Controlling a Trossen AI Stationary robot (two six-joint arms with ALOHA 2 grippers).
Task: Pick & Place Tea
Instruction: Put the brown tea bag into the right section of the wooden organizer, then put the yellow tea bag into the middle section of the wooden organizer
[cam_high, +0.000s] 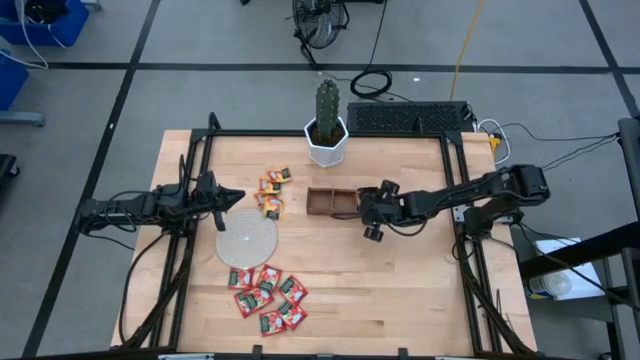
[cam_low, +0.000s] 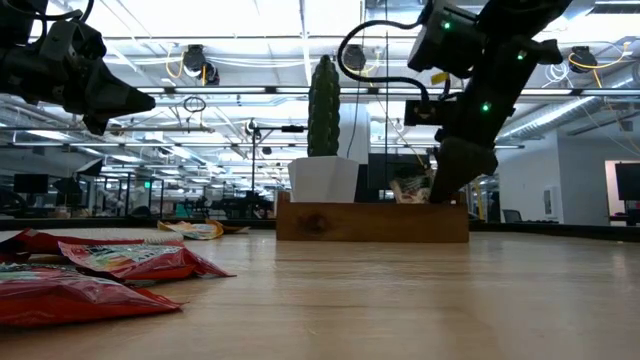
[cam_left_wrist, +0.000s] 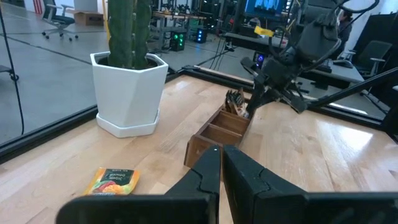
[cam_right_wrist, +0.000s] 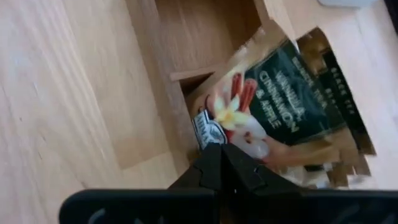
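We see the right gripper (cam_high: 372, 212), fingers pressed together, nosing the whitish dark-printed tea sachets (cam_right_wrist: 283, 102) in the long brown wooden tray (cam_high: 330, 203). The loose sachets lie nearer the closed left gripper (cam_high: 235, 196).

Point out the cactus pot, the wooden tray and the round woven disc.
cactus pot (cam_high: 327, 146), high view, white rim.
wooden tray (cam_low: 370, 222), low view, front wall.
round woven disc (cam_high: 247, 240), high view, centre.

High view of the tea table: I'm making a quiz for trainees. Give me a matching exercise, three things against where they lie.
Things:
1. red sachets
2. orange-yellow sachets
3. cactus pot

Places:
A. far edge of the table, behind the brown tray
B. near edge, below the round disc
C. between the disc and the tray

Pairs: 1-B, 2-C, 3-A
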